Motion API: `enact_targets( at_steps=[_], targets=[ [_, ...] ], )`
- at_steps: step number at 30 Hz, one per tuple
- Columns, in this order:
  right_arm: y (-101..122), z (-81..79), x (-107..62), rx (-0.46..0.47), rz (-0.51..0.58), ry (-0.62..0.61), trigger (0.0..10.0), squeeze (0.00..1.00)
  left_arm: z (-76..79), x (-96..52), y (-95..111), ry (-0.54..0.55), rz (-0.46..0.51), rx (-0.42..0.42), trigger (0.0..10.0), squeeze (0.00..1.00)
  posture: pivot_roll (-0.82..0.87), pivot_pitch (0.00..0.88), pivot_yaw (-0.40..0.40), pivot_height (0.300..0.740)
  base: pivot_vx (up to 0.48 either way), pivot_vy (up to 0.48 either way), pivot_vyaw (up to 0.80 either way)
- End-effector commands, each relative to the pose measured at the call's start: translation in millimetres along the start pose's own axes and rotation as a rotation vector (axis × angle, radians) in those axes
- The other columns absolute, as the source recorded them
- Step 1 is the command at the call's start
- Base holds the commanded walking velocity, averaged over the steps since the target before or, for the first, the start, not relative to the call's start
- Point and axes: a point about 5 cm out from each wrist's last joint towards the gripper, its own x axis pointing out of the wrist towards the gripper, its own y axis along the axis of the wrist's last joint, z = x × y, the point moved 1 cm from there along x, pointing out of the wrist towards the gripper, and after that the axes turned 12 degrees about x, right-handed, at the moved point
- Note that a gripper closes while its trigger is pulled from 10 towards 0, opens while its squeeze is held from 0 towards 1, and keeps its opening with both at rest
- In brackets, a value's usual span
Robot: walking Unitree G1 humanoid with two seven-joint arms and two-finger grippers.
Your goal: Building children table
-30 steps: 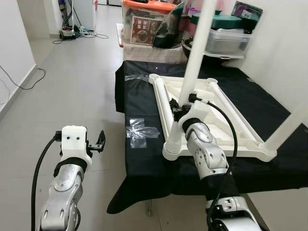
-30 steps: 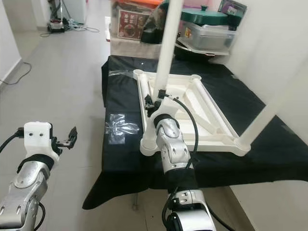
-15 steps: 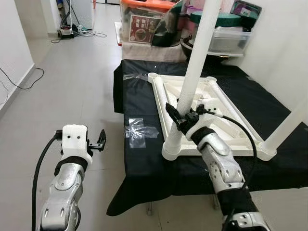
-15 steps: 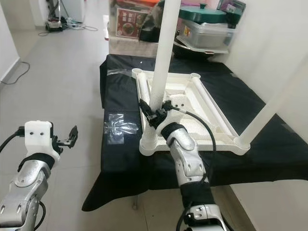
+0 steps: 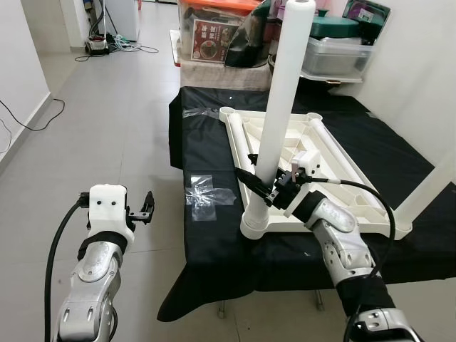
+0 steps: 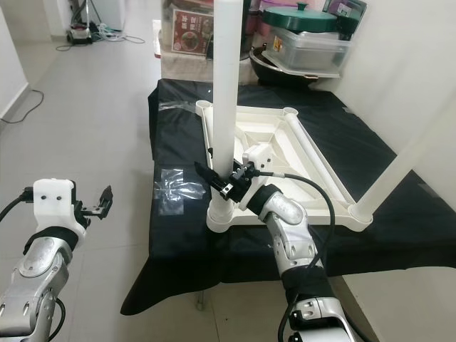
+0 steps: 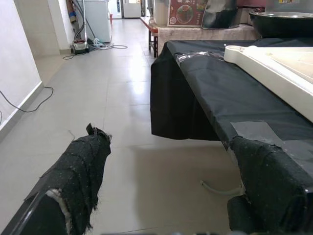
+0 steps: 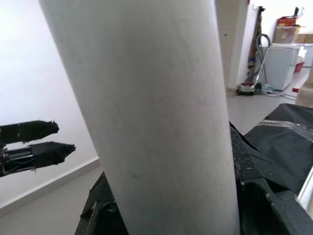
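Note:
The white children's table top (image 5: 335, 160) lies upside down on a table draped in black cloth (image 5: 206, 153). One white table leg (image 5: 281, 92) stands upright in the near-left corner socket (image 5: 255, 224). My right gripper (image 5: 262, 187) is shut on this leg just above the socket; the leg (image 8: 146, 98) sits between the black fingers (image 8: 254, 196) in the right wrist view. A second white leg (image 5: 427, 185) rises at a slant from the near-right corner. My left gripper (image 5: 146, 208) hangs open over the floor left of the table, holding nothing.
A crumpled piece of clear plastic (image 5: 206, 194) lies on the cloth left of the table top. Storage boxes and lidded containers (image 5: 214, 35) stand behind the table. Cables (image 5: 28, 121) trail along the left wall. Tiled floor (image 5: 114, 114) spreads to the left.
The leg held by my right gripper has swung from a tilt to upright. My right forearm has moved out to the right. The left arm has hardly moved.

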Motion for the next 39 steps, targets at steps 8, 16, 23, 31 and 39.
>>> enact_targets(
  at_steps=[8, 16, 23, 31, 39],
  targets=[
    [-34.5, -4.0, -3.9, 0.151, -0.113, 0.037, 0.0, 0.00, -0.1, -1.0, -5.7, -0.015, -0.021, 0.003, 10.0, 0.00, 0.14, 0.000, -0.138, 0.740, 0.000, 0.000, 0.00],
    [-47.9, -15.8, -11.0, 0.253, -0.073, 0.005, 0.0, 0.00, -1.3, -2.2, -5.8, -0.012, -0.023, 0.001, 10.0, 0.00, 0.14, 0.000, -0.127, 0.740, 0.000, 0.000, 0.00],
    [-44.5, 2.3, 1.1, 0.245, -0.039, -0.334, 0.0, 0.00, -3.1, -1.6, -4.3, -0.012, -0.019, 0.005, 10.0, 0.00, 0.14, 0.000, -0.126, 0.740, 0.000, 0.000, 0.00],
    [-63.3, 8.5, -0.3, 0.264, -0.238, -0.805, 0.0, 0.00, -4.7, -3.0, -3.8, 0.000, -0.020, 0.009, 10.0, 0.00, 0.16, 0.000, -0.128, 0.740, 0.000, 0.000, 0.00],
    [-42.7, 16.8, -0.5, 0.296, -0.075, -0.932, 0.0, 0.00, -6.3, -2.1, -3.9, 0.006, -0.019, 0.014, 10.0, 0.00, 0.16, 0.000, -0.127, 0.740, 0.000, 0.000, 0.00]
  ],
)
